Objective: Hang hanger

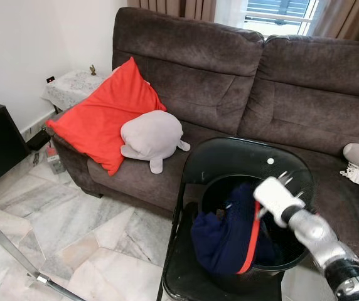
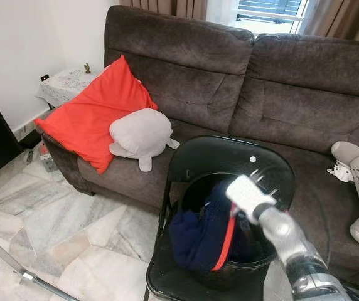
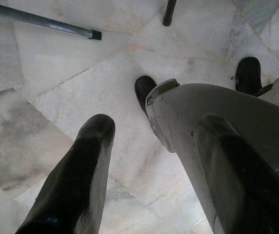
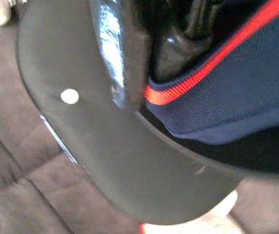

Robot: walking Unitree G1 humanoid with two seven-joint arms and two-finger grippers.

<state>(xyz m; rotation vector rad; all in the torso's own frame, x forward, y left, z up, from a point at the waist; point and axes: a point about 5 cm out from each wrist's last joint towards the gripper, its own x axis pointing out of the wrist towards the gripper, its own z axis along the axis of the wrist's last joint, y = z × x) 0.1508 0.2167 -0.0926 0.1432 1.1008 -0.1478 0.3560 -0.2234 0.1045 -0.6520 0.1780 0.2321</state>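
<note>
Early stage: right tool reaches into the black basket on the folding chair, down among a navy garment with red trim; grip state cannot tell. No hanger visible, maybe buried in the basket; nothing hung yet. Left tool hangs idle over the marble floor, fingers apart, empty. Count: one basket, one chair, one red cushion, two grey plushes.
</note>
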